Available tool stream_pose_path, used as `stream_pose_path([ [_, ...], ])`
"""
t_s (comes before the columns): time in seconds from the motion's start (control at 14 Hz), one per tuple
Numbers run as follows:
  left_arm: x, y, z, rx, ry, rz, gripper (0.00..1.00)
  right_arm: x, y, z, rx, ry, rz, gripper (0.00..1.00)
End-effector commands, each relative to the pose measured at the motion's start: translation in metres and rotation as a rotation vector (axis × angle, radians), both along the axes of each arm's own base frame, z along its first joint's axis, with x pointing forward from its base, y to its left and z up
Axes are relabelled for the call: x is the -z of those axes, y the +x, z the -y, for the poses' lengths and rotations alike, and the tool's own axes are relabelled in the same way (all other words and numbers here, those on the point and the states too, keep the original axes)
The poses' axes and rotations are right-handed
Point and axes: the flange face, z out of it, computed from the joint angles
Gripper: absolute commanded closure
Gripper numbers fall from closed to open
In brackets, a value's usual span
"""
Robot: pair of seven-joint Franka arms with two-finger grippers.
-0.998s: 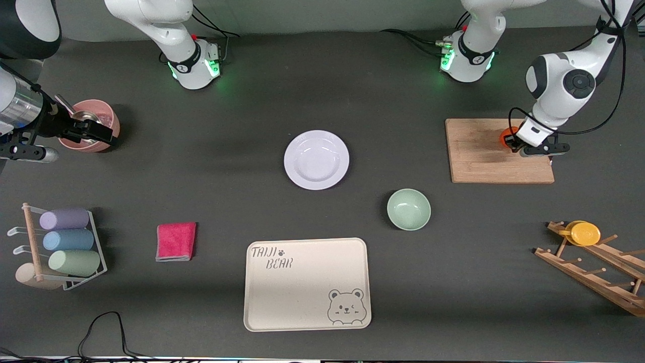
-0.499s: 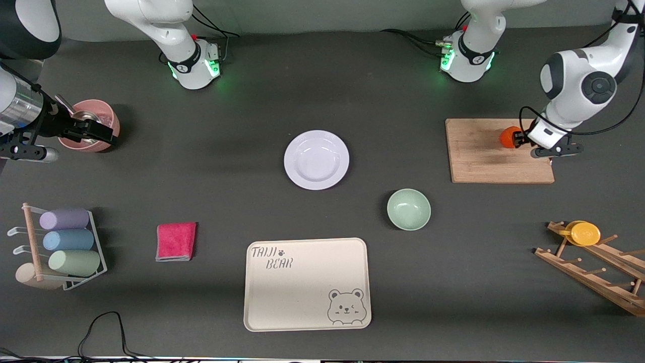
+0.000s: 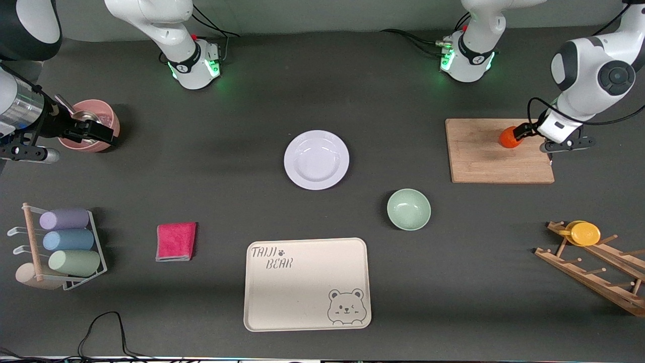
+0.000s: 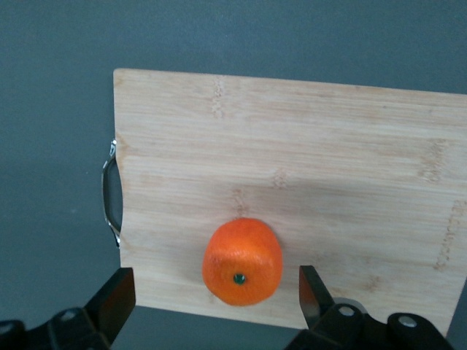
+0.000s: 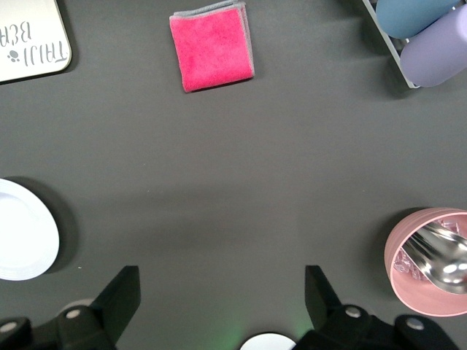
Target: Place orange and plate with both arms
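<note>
The orange (image 3: 509, 137) sits on a wooden cutting board (image 3: 484, 161) toward the left arm's end of the table. My left gripper (image 3: 535, 139) is open beside it, at the board's edge. In the left wrist view the orange (image 4: 242, 261) lies just ahead of the gripper (image 4: 215, 300), between the lines of the two fingers and untouched. The lavender-white plate (image 3: 316, 159) lies mid-table; its edge shows in the right wrist view (image 5: 22, 232). My right gripper (image 3: 98, 133) is open and empty over the pink bowl (image 3: 103, 118) at the right arm's end, and the right arm waits.
A pale green bowl (image 3: 408, 209) and a beige bear tray (image 3: 307, 284) lie nearer the camera than the plate. A pink cloth (image 3: 176, 241), a cup rack (image 3: 60, 247) and a wooden rack with a yellow mug (image 3: 584, 233) stand near the table's ends.
My left gripper has drawn back from over the orange toward the left arm's end of the table, uncovering the orange, which stays on the board. The right arm has not moved.
</note>
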Motion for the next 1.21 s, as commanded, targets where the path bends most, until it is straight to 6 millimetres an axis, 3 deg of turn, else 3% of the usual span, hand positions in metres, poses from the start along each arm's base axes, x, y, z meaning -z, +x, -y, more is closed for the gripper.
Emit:
stream_pose_path([
  [0.0, -0.004, -0.024, 0.005, -0.009, -0.023, 0.020, 0.00, 0.001, 0.004, -0.001, 0.010, 0.015, 0.000, 0.00],
  [0.43, 0.049, -0.049, 0.015, 0.018, -0.034, 0.152, 0.01, 0.002, 0.004, 0.000, 0.011, 0.015, 0.000, 0.00],
  [0.71, 0.083, -0.060, -0.021, 0.055, -0.028, 0.200, 0.01, 0.003, 0.003, 0.008, 0.020, 0.017, -0.004, 0.00],
  [1.14, 0.094, -0.066, -0.027, 0.028, -0.029, 0.193, 0.00, 0.012, 0.005, 0.027, 0.051, 0.018, -0.025, 0.00],
])
